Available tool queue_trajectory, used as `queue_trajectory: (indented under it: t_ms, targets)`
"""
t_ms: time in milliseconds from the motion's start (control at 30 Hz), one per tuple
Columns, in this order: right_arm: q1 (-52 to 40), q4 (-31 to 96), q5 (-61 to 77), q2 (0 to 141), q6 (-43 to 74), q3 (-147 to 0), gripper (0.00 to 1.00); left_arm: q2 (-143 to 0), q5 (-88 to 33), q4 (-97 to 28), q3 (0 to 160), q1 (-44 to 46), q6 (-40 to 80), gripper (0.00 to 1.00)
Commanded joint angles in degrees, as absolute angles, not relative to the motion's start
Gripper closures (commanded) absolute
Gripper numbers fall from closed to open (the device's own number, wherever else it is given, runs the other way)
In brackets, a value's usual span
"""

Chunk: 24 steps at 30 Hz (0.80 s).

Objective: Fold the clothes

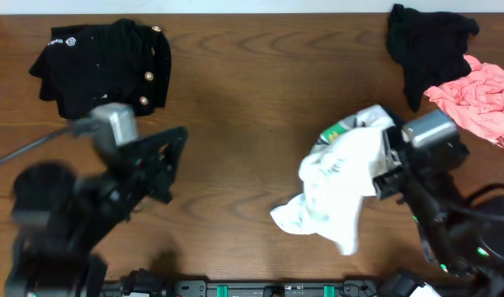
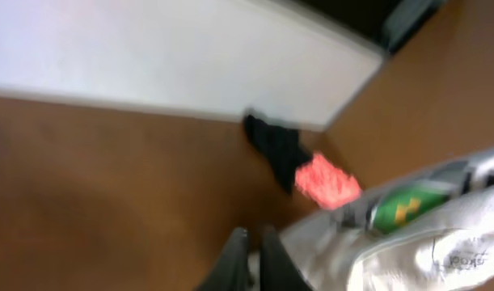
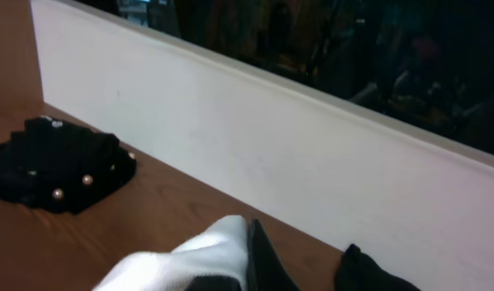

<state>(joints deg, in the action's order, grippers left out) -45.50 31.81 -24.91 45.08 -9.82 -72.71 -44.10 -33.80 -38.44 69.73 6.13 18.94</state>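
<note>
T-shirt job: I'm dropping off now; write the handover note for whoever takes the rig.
Left gripper: shut, empty, left of centre.
Right gripper: shut on the T-shirt, bunched, right of centre.
Buttoned black piece far left; black piece and pink piece far right, touching.
Done: buttoned black piece looks folded.
Left: spread and fold the T-shirt, then the rest.

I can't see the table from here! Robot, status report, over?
Left gripper shut, empty. Right gripper shut on white T-shirt, bunched, not yet folded. Buttoned black piece and pink piece lie apart, nothing blocking.
</note>
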Motion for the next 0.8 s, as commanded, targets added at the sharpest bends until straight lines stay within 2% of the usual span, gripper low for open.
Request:
queue_trajectory:
  t_ms: [0,133,233,500,767]
  targets:
    - [-45.0,30.9,-27.0,46.1,-8.8,-73.8,0.99,-48.4,-40.0,-41.0,69.5,7.5,14.0,0.78]
    - [-45.0,30.2,-27.0,47.6,-8.8,-73.8,0.99,-54.5,-41.4,-42.4,69.5,11.8,11.7,0.47]
    - [-45.0,30.0,-27.0,48.4,-8.8,-73.8,0.99,-59.7,-42.6,-42.0,69.5,16.8,9.4,0.37]
    - [-43.7,30.0,-27.6,48.8,-8.8,-73.8,0.99,-70.5,-45.4,-39.3,69.5,25.7,7.0,0.35]
    - [-43.4,30.5,-27.7,49.3,-8.8,-73.8,0.99,-75.2,-45.5,-33.3,69.5,27.7,7.8,0.35]
